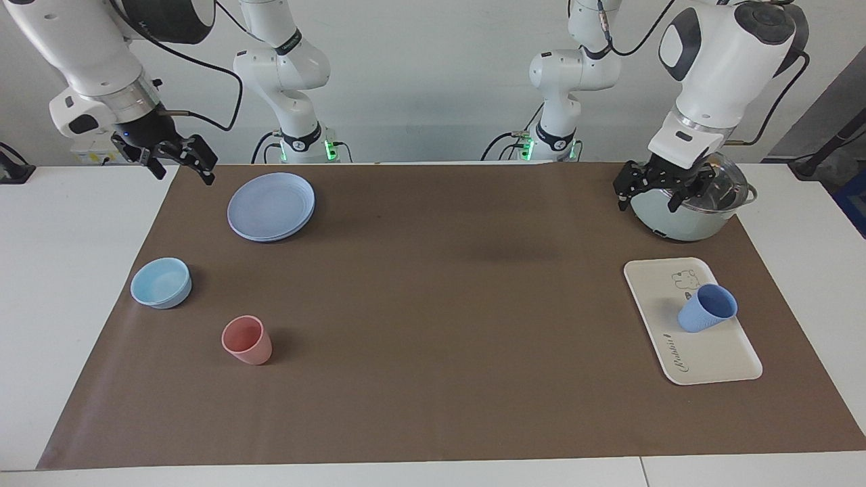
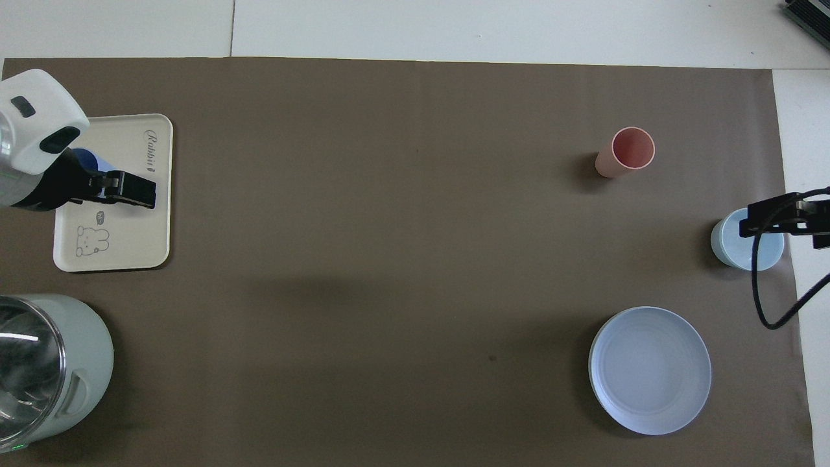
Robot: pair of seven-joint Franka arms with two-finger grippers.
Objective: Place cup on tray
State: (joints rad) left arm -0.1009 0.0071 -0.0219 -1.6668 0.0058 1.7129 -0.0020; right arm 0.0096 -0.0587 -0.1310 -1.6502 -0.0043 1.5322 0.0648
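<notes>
1. Cup (image 1: 707,308) on tray (image 1: 717,365), apparently tilted, at the 3 o'clock end of the facing view.
2. Left pincer (image 1: 648,191) released, over tray.
3. Right pincer (image 1: 181,164) released, raised over table (image 1: 81,223) edge at 10 o'clock.

The middle of the desk (image 1: 433,304) lies bare and wide. At the left arm's end a pot (image 1: 690,206) stands nearest the robots, and the tray (image 1: 703,358) with the cup (image 1: 706,308) on it lies farther out. At the right arm's end the plate (image 1: 270,205), bowl (image 1: 161,283) and pink cup (image 1: 247,339) stand well apart.
</notes>
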